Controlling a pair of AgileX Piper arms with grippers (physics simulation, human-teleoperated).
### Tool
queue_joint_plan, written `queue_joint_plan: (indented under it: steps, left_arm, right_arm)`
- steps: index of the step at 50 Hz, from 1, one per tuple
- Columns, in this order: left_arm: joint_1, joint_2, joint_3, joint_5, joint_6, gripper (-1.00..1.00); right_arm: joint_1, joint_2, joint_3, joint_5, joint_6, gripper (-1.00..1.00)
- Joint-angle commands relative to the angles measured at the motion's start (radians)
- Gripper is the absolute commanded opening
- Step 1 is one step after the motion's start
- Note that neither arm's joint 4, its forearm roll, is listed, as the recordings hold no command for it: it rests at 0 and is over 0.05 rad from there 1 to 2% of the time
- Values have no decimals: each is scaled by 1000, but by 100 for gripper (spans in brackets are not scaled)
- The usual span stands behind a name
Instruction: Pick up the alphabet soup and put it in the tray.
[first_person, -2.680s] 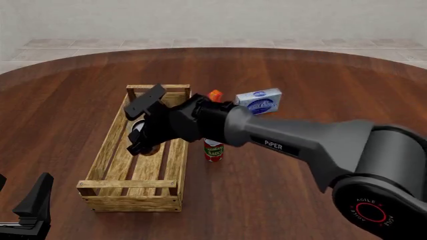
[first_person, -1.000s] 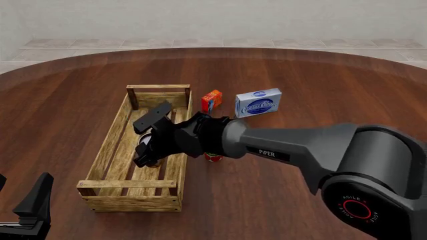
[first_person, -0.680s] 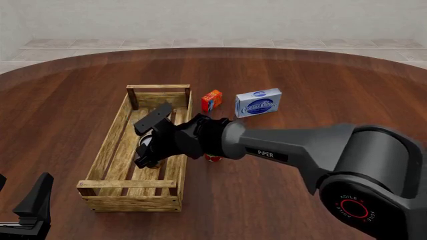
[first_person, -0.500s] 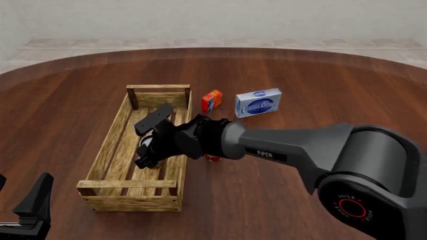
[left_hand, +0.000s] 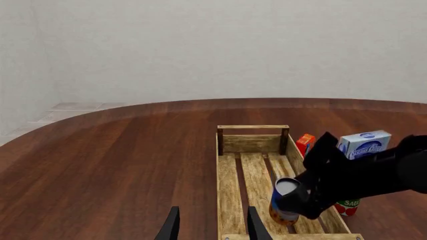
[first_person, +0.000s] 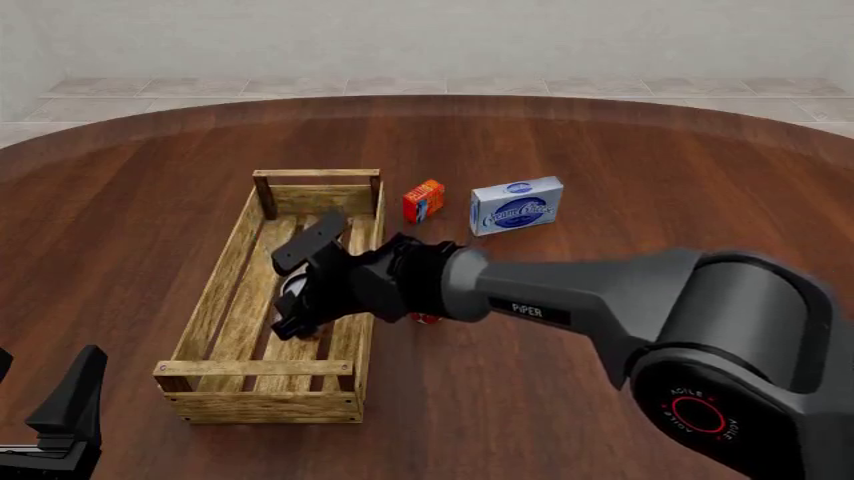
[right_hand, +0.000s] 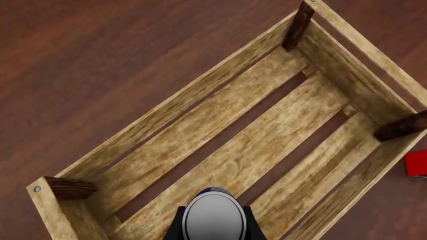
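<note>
Alphabet soup can (left_hand: 285, 201): upright, low inside the tray (first_person: 224, 290), over the right-hand slats near mid-length; whether its base touches the slats cannot be told. Blue label, orange lower band and grey top visible in left wrist view. Right end effector (first_person: 302, 283) is clamped on the can, fingers either side of the grey lid (right_hand: 211, 217) in right wrist view. Right arm reaches across the tray's right wall from the right.

Left end effector (left_hand: 209, 227): fingers apart, holding nothing, at the near left of the counter (first_person: 601, 170), well apart from the tray.

Outside the tray's right wall: red-labelled can (left_hand: 347, 207) just beside it, mostly hidden by the arm; small orange box (first_person: 423, 201) and blue-white box (first_person: 515, 206) further back.
</note>
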Motion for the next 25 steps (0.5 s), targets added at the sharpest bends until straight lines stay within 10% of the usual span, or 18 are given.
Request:
queue_joint_plan:
  steps: [1, 25]
  left_arm:
    - [0, 0, 0, 0, 0, 100]
    - [0, 0, 0, 0, 0, 100]
  right_arm:
    - [4, -3, 0, -11, 21, -100]
    - [2, 20, -13, -10, 21, -100]
